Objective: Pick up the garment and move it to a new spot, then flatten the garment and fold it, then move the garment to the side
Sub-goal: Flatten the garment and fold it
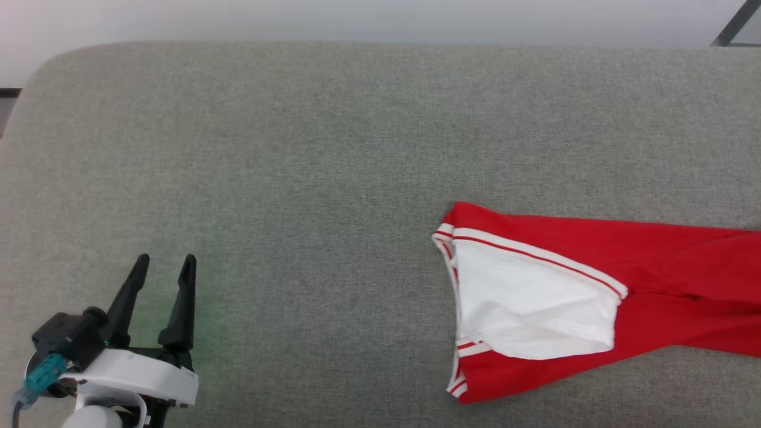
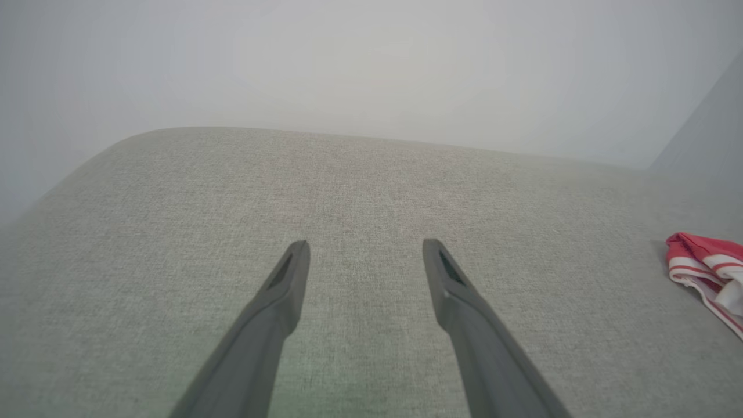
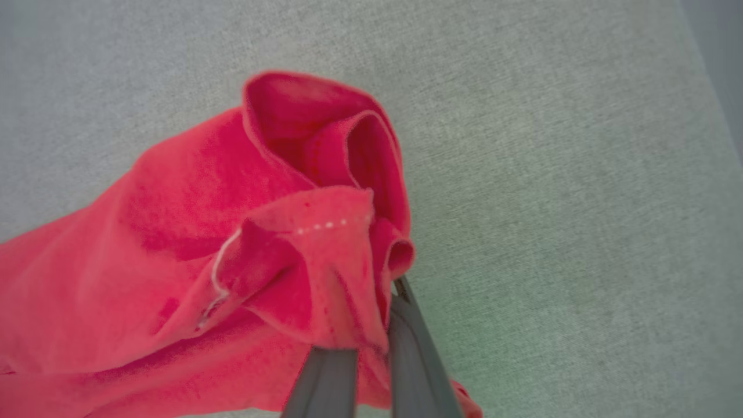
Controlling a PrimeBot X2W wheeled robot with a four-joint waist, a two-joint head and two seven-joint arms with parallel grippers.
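Note:
The garment (image 1: 654, 279), bright red with a white sleeve and striped trim, lies stretched across the right of the grey cushion and runs off the head view's right edge. Its striped end (image 2: 705, 270) shows at the far right of the left wrist view. My right gripper (image 3: 380, 313) is shut on a bunched red fold of the garment (image 3: 313, 261), which hides the fingertips. At the lower left my left gripper (image 1: 165, 261) stands open over bare cushion, far from the cloth, with nothing between its fingers (image 2: 290, 278).
The grey cushion (image 1: 297, 148) spreads wide, with a rounded back left corner and a pale wall behind it. A dark bar (image 1: 734, 24) crosses the top right corner.

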